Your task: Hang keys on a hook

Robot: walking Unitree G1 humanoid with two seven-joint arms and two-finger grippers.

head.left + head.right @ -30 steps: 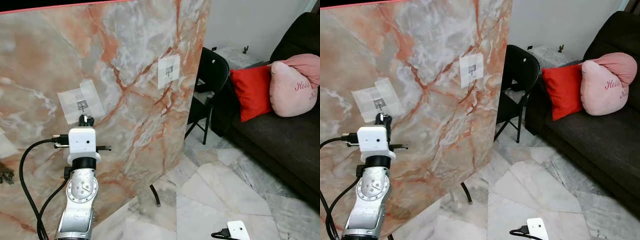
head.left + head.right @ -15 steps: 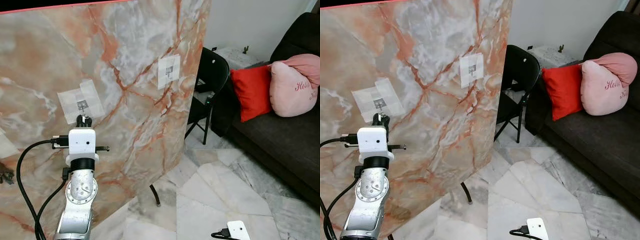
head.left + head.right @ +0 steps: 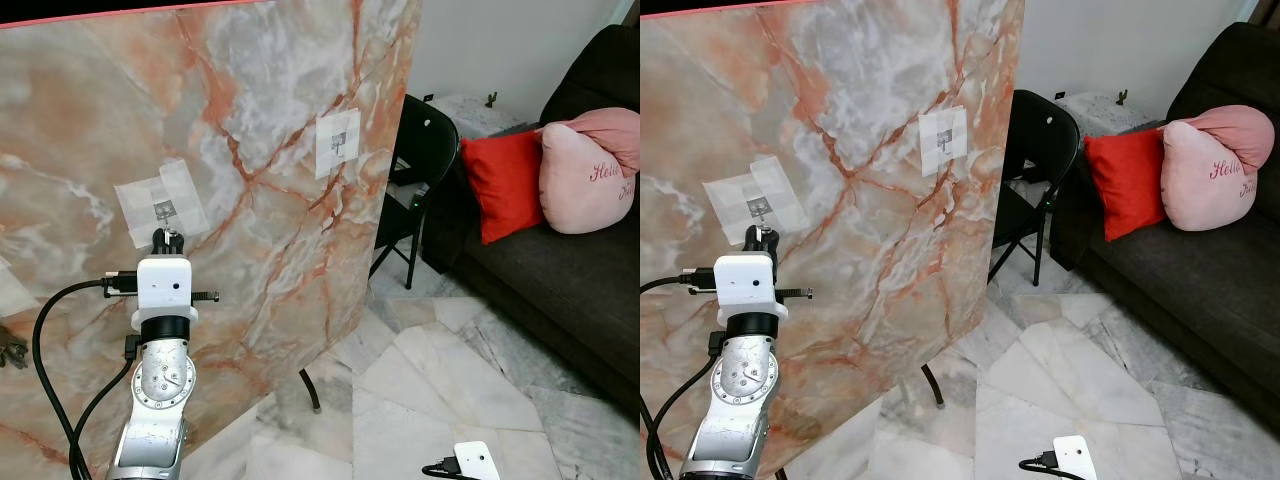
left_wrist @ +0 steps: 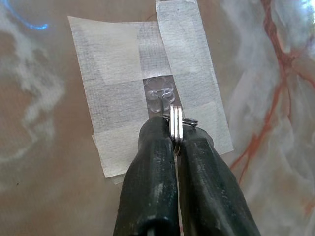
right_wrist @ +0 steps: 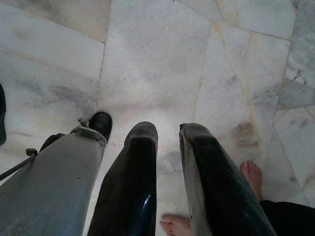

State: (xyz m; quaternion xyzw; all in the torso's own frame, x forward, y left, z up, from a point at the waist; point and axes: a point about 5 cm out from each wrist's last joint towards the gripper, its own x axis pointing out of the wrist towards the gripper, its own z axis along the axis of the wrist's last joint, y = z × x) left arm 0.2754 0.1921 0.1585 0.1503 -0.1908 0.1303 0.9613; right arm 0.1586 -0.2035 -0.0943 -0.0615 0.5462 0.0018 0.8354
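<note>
A marble-patterned board (image 3: 260, 130) stands upright before me. A clear hook (image 4: 161, 96) is taped to it under white tape (image 4: 123, 98); the same hook (image 3: 163, 210) shows in the eye views. My left gripper (image 4: 175, 132) is shut on a silver key ring (image 4: 176, 125), holding it edge-on just below the hook. From the head, the left gripper (image 3: 166, 239) sits right under the taped patch. A second taped hook (image 3: 338, 142) is further right on the board. My right gripper (image 5: 167, 135) hangs low over the floor, fingers slightly apart and empty.
A black folding chair (image 3: 420, 160) stands behind the board's right edge. A dark sofa (image 3: 560, 280) carries a red cushion (image 3: 500, 185) and a pink cushion (image 3: 585, 175). A person's bare feet (image 5: 253, 174) stand on the marble floor (image 3: 440, 380) near my right gripper.
The left gripper with the key ring rose very slightly below the hook and is still moving slowly. The right arm has not moved.
</note>
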